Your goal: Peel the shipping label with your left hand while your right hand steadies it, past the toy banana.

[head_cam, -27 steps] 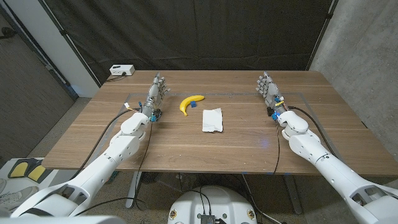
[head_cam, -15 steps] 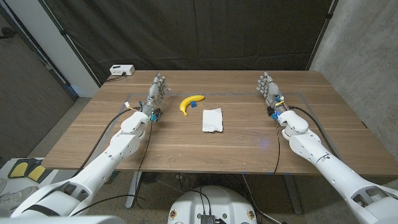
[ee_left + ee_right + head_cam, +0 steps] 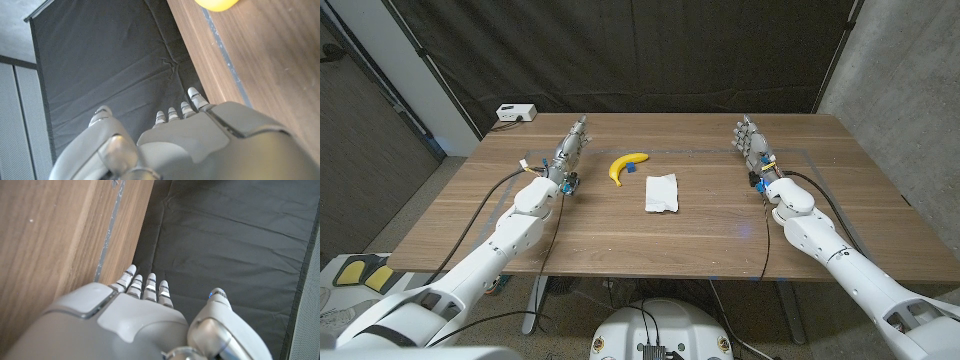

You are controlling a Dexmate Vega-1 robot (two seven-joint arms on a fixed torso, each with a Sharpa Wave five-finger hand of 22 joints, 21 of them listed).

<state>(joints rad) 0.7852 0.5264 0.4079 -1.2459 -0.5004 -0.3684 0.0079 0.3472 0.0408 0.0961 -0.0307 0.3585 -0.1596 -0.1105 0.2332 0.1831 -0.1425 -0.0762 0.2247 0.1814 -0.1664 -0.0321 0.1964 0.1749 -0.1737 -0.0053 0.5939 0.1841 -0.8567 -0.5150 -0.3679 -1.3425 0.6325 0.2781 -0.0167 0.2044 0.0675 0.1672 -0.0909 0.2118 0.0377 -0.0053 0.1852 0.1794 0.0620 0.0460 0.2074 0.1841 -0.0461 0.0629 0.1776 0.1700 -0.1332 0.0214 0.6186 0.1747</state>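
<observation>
- Shipping label (image 3: 661, 192) lies flat mid-counter, untouched; toy banana (image 3: 628, 165) just beyond it toward the far edge.
- Left hand (image 3: 568, 157) near the left edge, fingers (image 3: 176, 113) straight, holding nothing. Right hand (image 3: 753, 148) toward the right edge, fingers (image 3: 143, 284) extended, empty.
- Risk: label is thin and flat; if the left hand cannot lift a corner it may slide, likely nudging the banana.
- Risk: a late right hand leaves the label unpinned.
</observation>
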